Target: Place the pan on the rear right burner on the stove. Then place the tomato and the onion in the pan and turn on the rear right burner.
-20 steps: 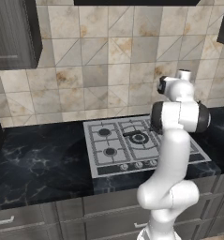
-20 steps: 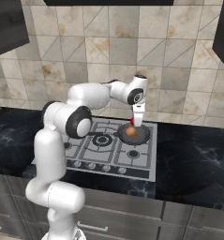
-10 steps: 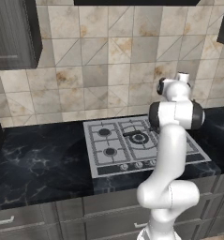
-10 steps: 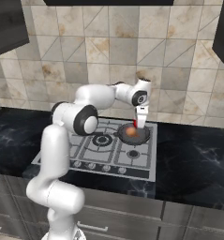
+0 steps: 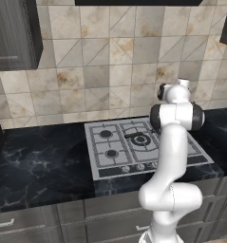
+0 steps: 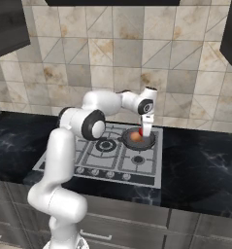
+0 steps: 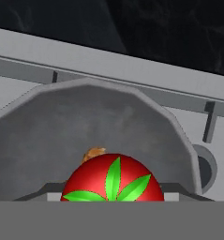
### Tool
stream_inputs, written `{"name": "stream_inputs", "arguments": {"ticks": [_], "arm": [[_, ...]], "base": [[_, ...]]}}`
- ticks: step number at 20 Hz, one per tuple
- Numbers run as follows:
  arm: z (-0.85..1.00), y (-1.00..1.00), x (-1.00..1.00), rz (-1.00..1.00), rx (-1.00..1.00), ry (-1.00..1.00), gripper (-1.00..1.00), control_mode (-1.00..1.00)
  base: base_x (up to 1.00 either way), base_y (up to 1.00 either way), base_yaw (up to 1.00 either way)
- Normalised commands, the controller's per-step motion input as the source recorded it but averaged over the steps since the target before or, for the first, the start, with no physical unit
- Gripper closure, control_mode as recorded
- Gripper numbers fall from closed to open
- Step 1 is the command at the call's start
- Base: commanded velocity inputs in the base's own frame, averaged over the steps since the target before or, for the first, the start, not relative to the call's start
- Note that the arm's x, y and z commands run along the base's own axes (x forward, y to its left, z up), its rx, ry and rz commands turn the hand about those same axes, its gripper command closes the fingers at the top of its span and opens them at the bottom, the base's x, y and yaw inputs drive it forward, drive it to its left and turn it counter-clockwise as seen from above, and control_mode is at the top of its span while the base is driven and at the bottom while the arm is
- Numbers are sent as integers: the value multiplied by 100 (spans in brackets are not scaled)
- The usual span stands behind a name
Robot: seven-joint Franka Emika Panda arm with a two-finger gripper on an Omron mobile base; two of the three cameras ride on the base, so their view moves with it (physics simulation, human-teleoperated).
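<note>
Start at the left of your right base view: the dark marbled surface (image 6: 205, 165) carries the stove (image 6: 95, 163), with its row of small knobs along the near edge and the large double-ring burner just left of centre. Moving right, you see the pan (image 6: 139, 141) sitting on the rear right burner, at the far right corner of the cooktop near the tiled wall. The onion (image 6: 135, 137) lies inside the pan, toward its left side. Right above the pan, the arm reaches across from the left and points its end effector (image 6: 146, 130) straight down, with the tomato (image 6: 146, 128) showing as a small red patch at its tips, above the pan's right half.

In your hand view, the pan (image 7: 62, 122) spreads as a grey bowl below the camera, with the stove's silver plate (image 7: 108, 61) and grey grate bars beyond it and the dark surface (image 7: 169, 33) past that. The tomato (image 7: 113, 179) sits at the bottom centre, green stem leaves facing you, and a sliver of the onion (image 7: 93, 153) peeks out just beside its upper left. The end effector is gripping the tomato between its fingers, held over the pan and not resting on the pan floor.

In your left base view, the stove (image 5: 110, 142) lies centre, and the arm's white body covers its right rear corner.
</note>
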Motion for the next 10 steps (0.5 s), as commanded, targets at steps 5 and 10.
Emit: {"name": "stream_inputs", "arguments": {"ticks": [5,10], "arm": [[-31,-8,10,-1,0,0,100,-100],[-28,-3,11,-2,0,0,100,-100]], "base": [[0,0,0],[0,0,0]]}}
